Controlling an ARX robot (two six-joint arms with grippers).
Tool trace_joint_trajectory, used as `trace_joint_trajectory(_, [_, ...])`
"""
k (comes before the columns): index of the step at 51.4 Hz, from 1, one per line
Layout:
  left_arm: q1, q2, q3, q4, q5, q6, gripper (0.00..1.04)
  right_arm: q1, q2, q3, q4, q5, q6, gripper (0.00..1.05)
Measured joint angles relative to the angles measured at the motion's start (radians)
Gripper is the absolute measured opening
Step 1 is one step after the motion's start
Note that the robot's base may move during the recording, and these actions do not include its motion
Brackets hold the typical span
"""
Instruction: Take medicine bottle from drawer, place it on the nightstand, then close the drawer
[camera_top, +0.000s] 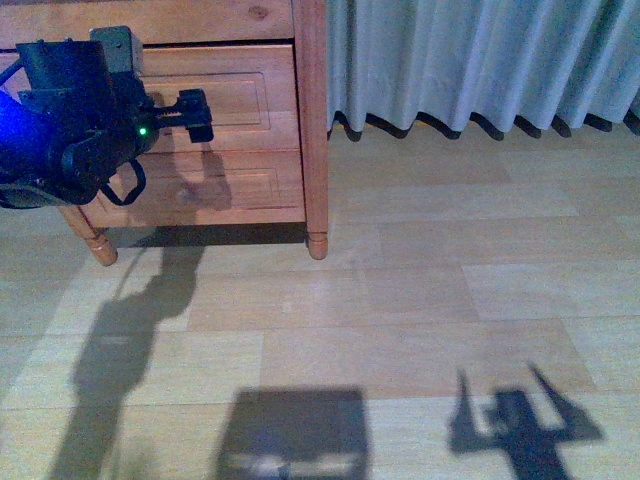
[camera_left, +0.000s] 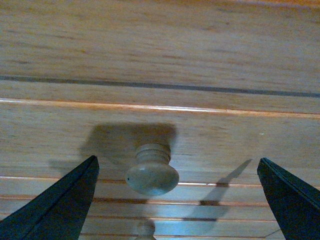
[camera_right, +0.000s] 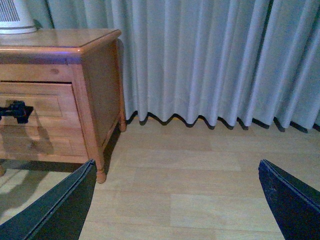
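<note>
The right pincer (camera_right: 176, 162) is spread over the pale plank floor (camera_right: 200, 190), well apart from the small orange-brown wooden nightstand (camera_right: 97, 90). Farther off, the left pincer (camera_left: 177, 160) is spread about the round wooden knob (camera_left: 152, 175) of its closed upper panel-fronted drawer (camera_top: 235, 90), so opening is judged in hand: the knob must be pinched and pulled nearward. The tiny white medicine bottle is nowhere seen, presumably shut inside; the tabletop (camera_right: 75, 37) is cropped from the front view.

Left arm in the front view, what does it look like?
The left arm is black and boxy, with a small green light, a blue glow and a looping black cable. Its gripper has dark wedge-shaped fingers.
</note>
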Motion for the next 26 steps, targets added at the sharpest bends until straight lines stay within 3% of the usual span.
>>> trace_joint_trajectory(8, [0.014, 0.007, 0.000, 0.014, 0.016, 0.009, 0.98, 0.000, 0.000, 0.000, 0.000, 0.000, 0.000, 0.98])
trace_joint_trajectory(26, [0.038, 0.014, 0.000, 0.039, 0.061, 0.037, 0.43, 0.000, 0.000, 0.000, 0.000, 0.000, 0.000, 0.98])
